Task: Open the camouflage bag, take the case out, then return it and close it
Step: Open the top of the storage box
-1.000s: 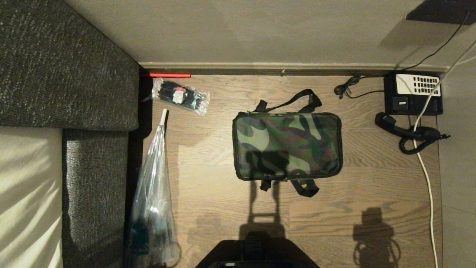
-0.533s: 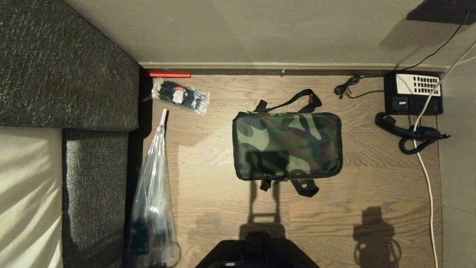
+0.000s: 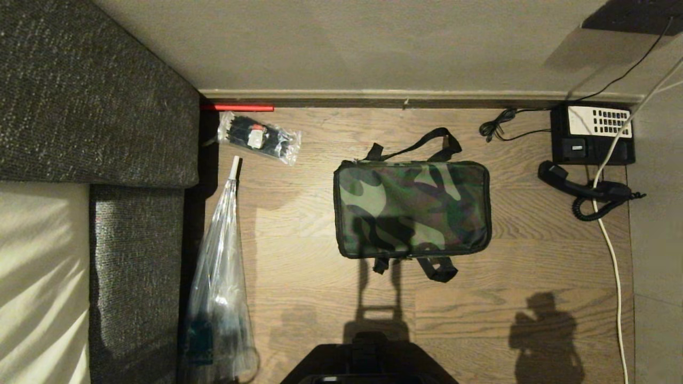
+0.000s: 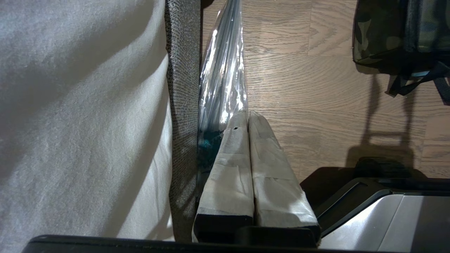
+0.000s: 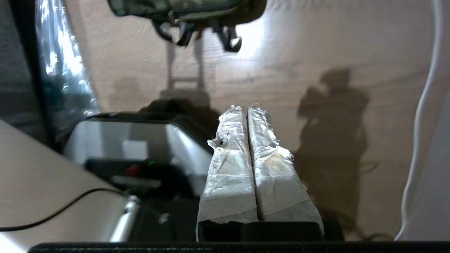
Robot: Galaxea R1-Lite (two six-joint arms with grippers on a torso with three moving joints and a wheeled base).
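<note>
bag [image 3: 411,209] lies zipped flat on the floor [image 3: 320,298], ahead of both claws; right claw [image 5: 248,109] (tape-wrapped fingers pressed together, empty) hovers near it; left claw [image 4: 248,114] likewise closed, empty, beside the clear plastic umbrella [image 4: 223,80].

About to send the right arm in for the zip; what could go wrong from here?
1. The camouflage bag lies loose on the wooden floor, so a zip pull may drag it.
2. Its black straps could snag the shut right gripper.
3. The white cable runs near that arm's side.
</note>
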